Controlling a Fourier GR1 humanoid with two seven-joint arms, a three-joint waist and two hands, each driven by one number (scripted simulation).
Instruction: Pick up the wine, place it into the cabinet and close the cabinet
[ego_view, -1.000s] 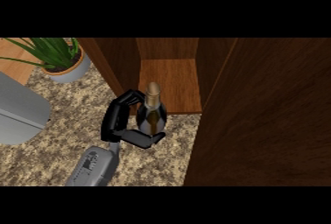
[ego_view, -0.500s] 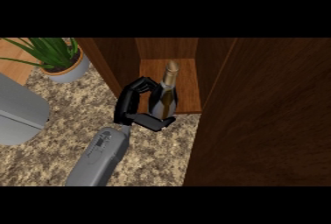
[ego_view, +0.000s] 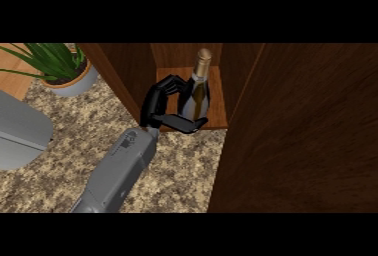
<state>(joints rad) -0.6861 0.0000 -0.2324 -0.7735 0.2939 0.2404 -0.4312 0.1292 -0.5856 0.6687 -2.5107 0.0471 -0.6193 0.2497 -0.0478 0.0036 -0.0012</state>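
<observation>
Head view picks up the wine bottle (ego_view: 195, 92) held slightly tilted above the cabinet shelf (ego_view: 215, 100), just inside the opening. Glass, likely heavy and slick, breakable too, so the wide body is the place to hold, not the thin neck. Dark body, pale label, gold foil top. One hand (ego_view: 164, 107) curls around its lower half, thumb underneath; which arm it is, hard to call, probably the left. Cabinet door (ego_view: 303, 130) hangs open at the right; potted plant (ego_view: 59, 70) sits far left.
</observation>
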